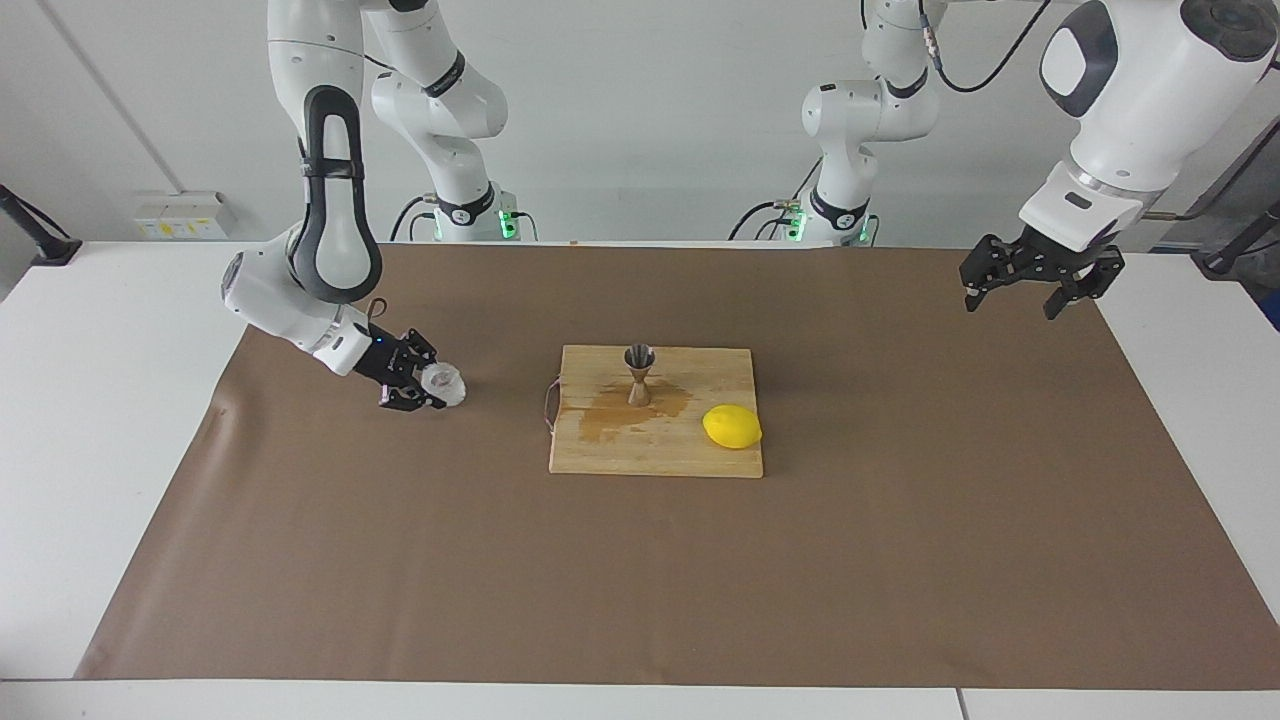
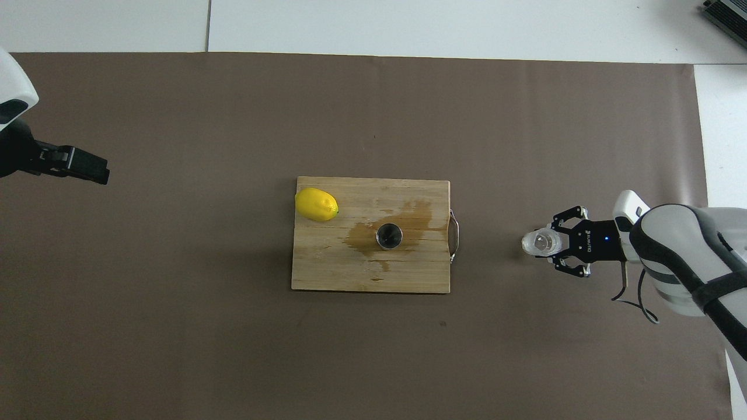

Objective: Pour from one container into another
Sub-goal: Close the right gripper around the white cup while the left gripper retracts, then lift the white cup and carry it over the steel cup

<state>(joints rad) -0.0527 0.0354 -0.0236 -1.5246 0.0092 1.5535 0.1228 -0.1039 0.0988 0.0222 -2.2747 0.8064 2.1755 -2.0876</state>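
Note:
The small ribbed whitish glass cup [image 1: 444, 382] [image 2: 539, 242] is at the right arm's end of the brown mat, level with the board. My right gripper [image 1: 434, 386] [image 2: 549, 245] is shut on its sides, low at the mat. Whether the cup's base still touches the mat I cannot tell. The steel hourglass jigger [image 1: 639, 373] [image 2: 389, 235] stands upright on the wooden cutting board [image 1: 650, 452] [image 2: 327, 271] in a wet brown stain. My left gripper [image 1: 1012, 304] [image 2: 87, 168] hangs open and empty in the air over the mat's edge at the left arm's end, waiting.
A yellow lemon [image 1: 732, 427] [image 2: 316, 204] lies on the board's corner toward the left arm's end. The board has a wire handle [image 1: 549, 405] [image 2: 454, 229] on the side facing the cup. Brown mat lies between cup and board.

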